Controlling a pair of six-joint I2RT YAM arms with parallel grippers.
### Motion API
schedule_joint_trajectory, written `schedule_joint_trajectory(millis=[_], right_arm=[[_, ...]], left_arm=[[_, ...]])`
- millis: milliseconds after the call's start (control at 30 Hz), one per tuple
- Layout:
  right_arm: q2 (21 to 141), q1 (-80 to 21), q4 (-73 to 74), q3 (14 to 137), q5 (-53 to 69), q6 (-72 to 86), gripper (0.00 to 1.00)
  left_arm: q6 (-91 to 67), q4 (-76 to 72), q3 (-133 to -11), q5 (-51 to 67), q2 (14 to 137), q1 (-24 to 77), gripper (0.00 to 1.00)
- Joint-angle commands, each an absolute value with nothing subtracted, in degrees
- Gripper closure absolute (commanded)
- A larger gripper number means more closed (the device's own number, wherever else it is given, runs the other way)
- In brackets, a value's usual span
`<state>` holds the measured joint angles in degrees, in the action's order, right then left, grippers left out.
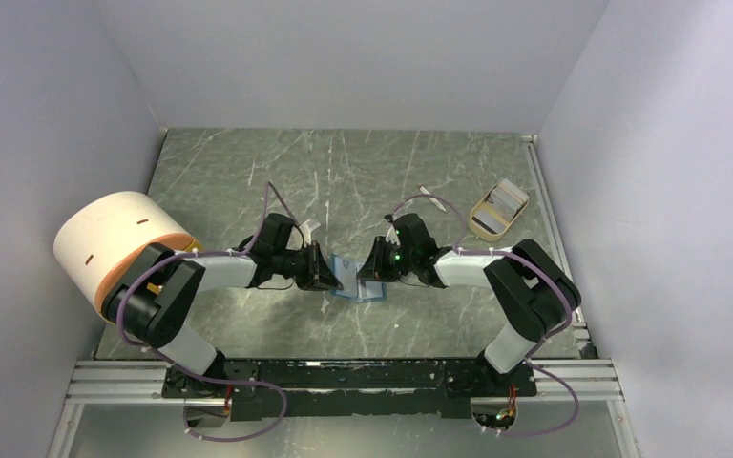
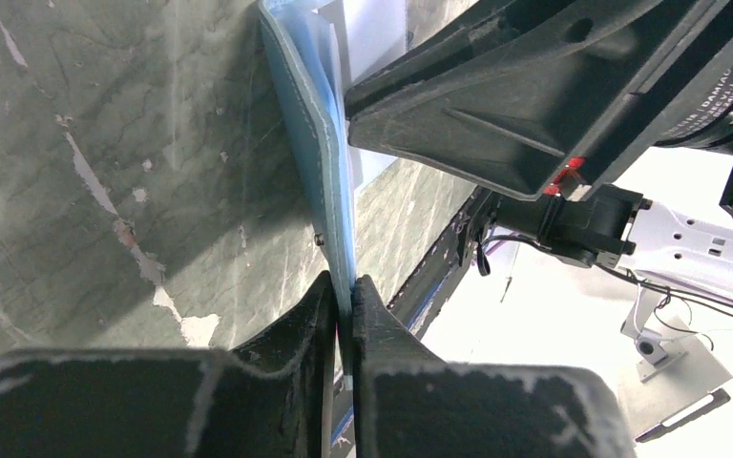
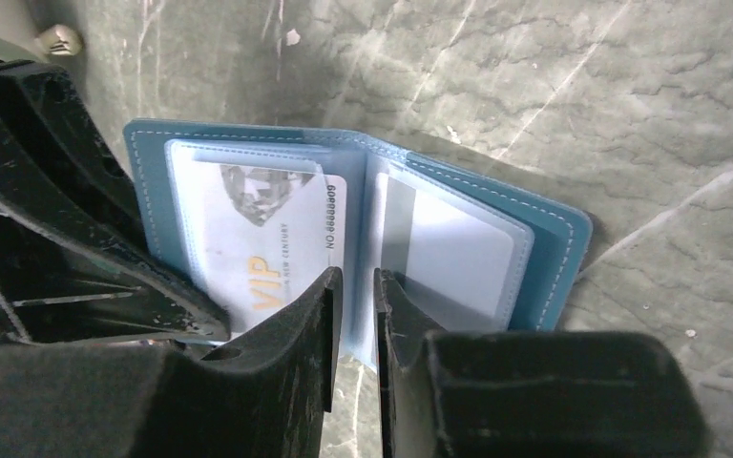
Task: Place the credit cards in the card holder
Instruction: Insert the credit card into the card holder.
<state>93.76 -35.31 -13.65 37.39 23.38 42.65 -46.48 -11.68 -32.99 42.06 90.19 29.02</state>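
The teal-blue card holder (image 1: 358,283) is between the two arms at mid-table, lying open. In the right wrist view its left slot holds a white credit card printed "VIP" (image 3: 262,243). A pale card (image 3: 453,258) sits in the right slot. My left gripper (image 2: 344,303) is shut on the card holder's edge (image 2: 320,153), which shows edge-on there. My right gripper (image 3: 355,291) is at the holder's near edge, gripping the middle fold. Its jaws stand a narrow gap apart, with the fold clamped between them. The left gripper's fingers (image 3: 67,239) cover the holder's left side.
A small tan tray (image 1: 497,210) stands at the back right of the marbled table (image 1: 248,172). A large white and orange cylinder (image 1: 115,246) sits at the left, beside the left arm. White walls close in the table on three sides.
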Motion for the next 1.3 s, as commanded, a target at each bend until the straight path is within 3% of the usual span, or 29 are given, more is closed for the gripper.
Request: schedule_joint_trajectory(millis=[0,100,200,467,700,1000,1267], right_arm=[[96.0,-35.1,-12.7,38.4,21.0,39.8,0.77],[96.7,-35.2,-14.7,37.0,21.5,40.7,0.78],[96.9,-35.1,-15.4,36.3,21.8,41.1,0.78],[97.1,-35.2,-16.0,36.1,22.1,41.0,0.78],[97.7,-35.2,-16.8,35.8,22.7,41.3,0.78],[97.8,-35.2,-17.2,35.6,23.0,41.6,0.78],[97.3,-35.2,-17.3,35.4,23.0,41.6,0.79]], left_arm=[[-45.6,-13.9,-34.7,44.3,89.0,28.6,0.91],[-45.1,-14.5,-35.0,45.3,88.1,28.7,0.79],[-44.4,-14.0,-35.3,45.1,87.6,28.6,0.75],[-46.1,-18.0,-34.3,46.3,88.9,28.6,0.91],[-48.1,-23.6,-32.8,48.2,88.4,28.6,0.84],[-51.1,-29.7,-31.1,50.5,90.4,28.6,0.91],[-49.9,-26.6,-31.7,48.3,91.5,28.6,0.89]])
